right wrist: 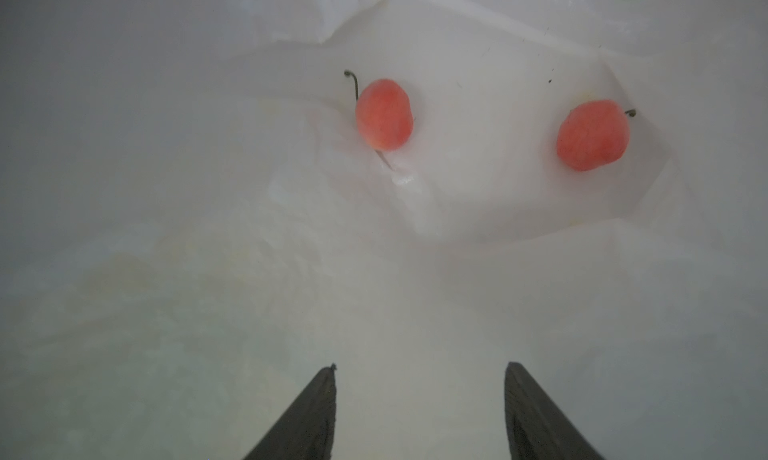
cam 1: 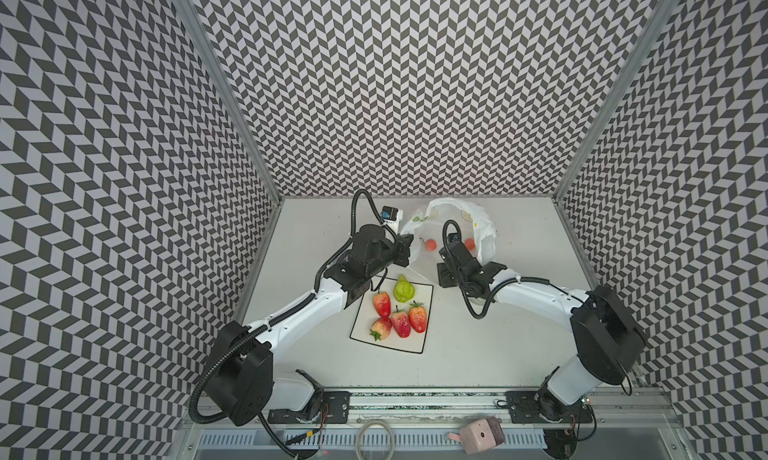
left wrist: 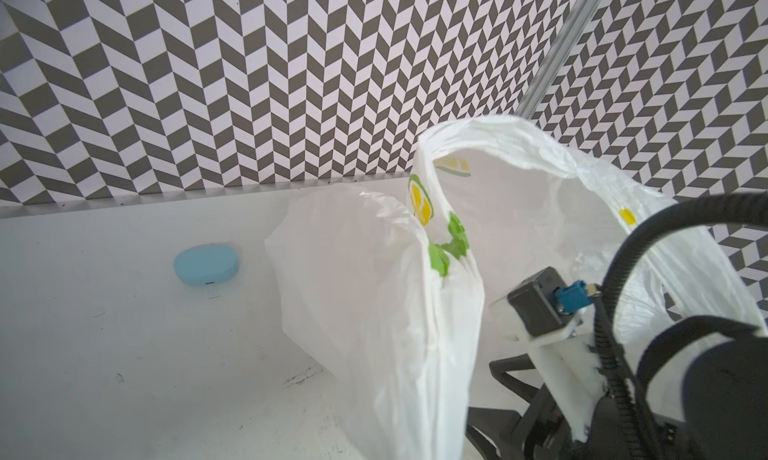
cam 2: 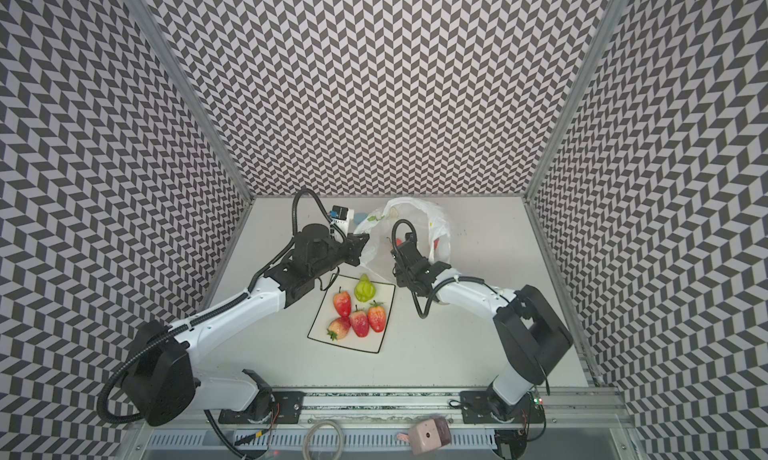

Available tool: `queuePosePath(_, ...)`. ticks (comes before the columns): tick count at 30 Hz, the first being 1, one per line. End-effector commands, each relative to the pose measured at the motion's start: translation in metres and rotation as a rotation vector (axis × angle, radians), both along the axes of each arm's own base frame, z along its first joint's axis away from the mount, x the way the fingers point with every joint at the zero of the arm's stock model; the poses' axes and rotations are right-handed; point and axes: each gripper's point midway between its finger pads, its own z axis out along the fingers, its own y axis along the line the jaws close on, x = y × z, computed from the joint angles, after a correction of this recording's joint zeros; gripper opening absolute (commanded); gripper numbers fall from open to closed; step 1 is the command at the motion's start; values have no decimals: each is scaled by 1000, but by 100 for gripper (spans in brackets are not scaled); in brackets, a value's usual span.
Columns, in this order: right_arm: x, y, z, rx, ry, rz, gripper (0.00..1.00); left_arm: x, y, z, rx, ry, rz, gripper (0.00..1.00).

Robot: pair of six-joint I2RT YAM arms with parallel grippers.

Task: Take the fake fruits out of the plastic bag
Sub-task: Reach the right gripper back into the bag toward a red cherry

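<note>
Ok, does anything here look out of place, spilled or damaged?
Nothing looks spilled or damaged. One stray: a light-blue rounded blob lies on the table beside the plastic bag, and it is no fruit. The strawberries and pear sit neatly on the plate.

2 round fruits (right wrist: 384, 114) in bag (cam 1: 486, 225), behind plate (cam 1: 409, 344) w/ strawberries (cam 1: 382, 304) + pear (cam 1: 402, 289).

A pale grey surface (cam 1: 498, 333), flecked with a few small dark scuffs, carries three things. A square white black-rimmed plate (cam 1: 399, 344) lies near its middle, seen in both top views. Toward the back edge rests a crinkly translucent white plastic bag (cam 1: 484, 225) with green and yellow print, and a light-blue rounded blob (left wrist: 206, 265) lies near the bag, not touching it.
</note>
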Motion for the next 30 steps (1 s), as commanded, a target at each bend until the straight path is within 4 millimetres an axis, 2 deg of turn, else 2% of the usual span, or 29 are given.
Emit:
queuePosePath(1, 3, 7, 0, 42, 1, 7, 65, -9, -3, 3, -3, -12, -24, 0)
queuePosePath(7, 41, 22, 30, 149, -52, -18, 68, -8, -6, 1, 0, -9, -28, 0)
queuePosePath(11, 70, 29, 31, 229, -47, -97, 69, -6, -7, 2, -1, -11, -28, 0)
queuePosePath(17, 100, 30, 13, 292, -47, -245, 70, -6, -7, 2, -3, -10, -26, 0)
queuePosePath(23, 125, 34, 0, 340, -56, -296, 73, -6, -9, 1, -4, -6, -31, 0)
queuePosePath(30, 142, 22, -26, 322, -52, -377, 73, -6, -9, -1, 1, -3, -33, 0)
